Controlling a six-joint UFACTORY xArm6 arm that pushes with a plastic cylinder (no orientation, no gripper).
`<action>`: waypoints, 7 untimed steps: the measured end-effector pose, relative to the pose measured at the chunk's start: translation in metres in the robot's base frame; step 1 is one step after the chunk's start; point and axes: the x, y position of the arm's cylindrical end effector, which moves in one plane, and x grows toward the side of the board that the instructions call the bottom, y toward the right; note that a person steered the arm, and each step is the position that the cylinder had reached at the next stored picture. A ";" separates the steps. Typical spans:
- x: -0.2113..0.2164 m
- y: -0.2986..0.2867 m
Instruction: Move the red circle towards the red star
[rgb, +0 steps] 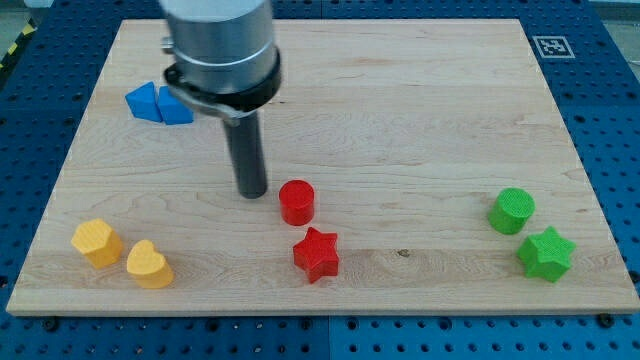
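We see bright, even light, soft short shadows under the blocks, sharp focus, no glare.

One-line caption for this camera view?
My tip rests just left of the red circle, with the red star directly below it.

Blue blocks (158, 103), yellow blocks (121, 253) (two), green pair (530, 232).

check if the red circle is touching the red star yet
Not touching: a thin strip of board shows between the red circle and the red star.
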 end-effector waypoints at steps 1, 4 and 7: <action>0.016 -0.006; 0.011 0.096; -0.019 0.169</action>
